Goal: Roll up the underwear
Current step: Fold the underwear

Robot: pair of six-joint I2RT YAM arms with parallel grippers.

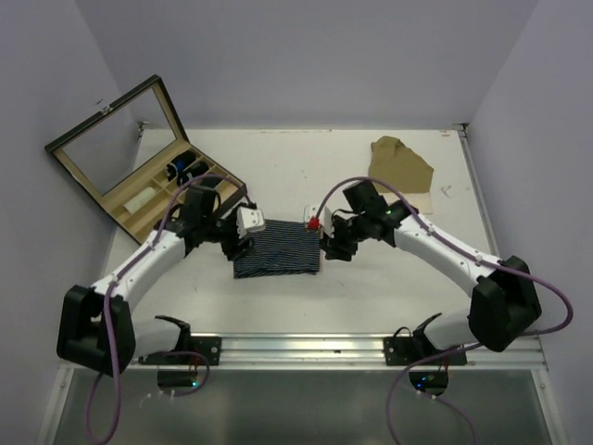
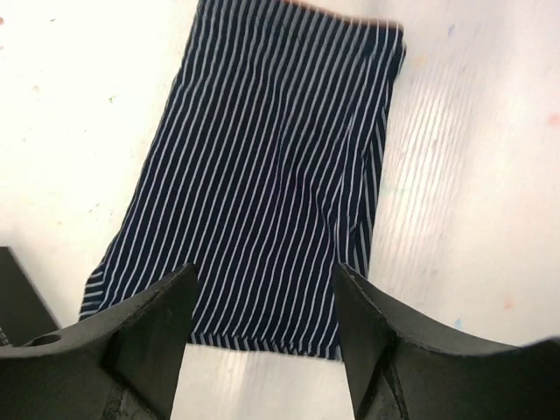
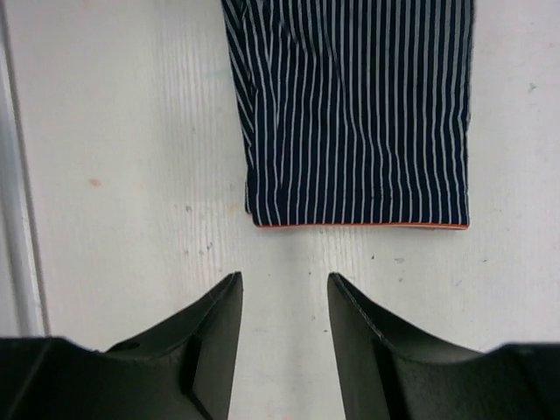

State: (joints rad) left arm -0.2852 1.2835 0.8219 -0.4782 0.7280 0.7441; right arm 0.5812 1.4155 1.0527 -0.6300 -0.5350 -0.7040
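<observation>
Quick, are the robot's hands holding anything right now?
Left gripper: open, holding nothing, over the striped underwear.
Right gripper: open, holding nothing.

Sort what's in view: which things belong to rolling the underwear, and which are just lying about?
Job:
underwear, striped, lying flat
left gripper, open above it
right gripper, open, just short of its orange-edged hem

Lying about:
box, lid up, far left
tan cloth, far right

Looks like a robotics lab booth tbh: bare white table boxed in by blank grey walls, two robot arms bolted to an aluminium rail, purple cables looping around.
</observation>
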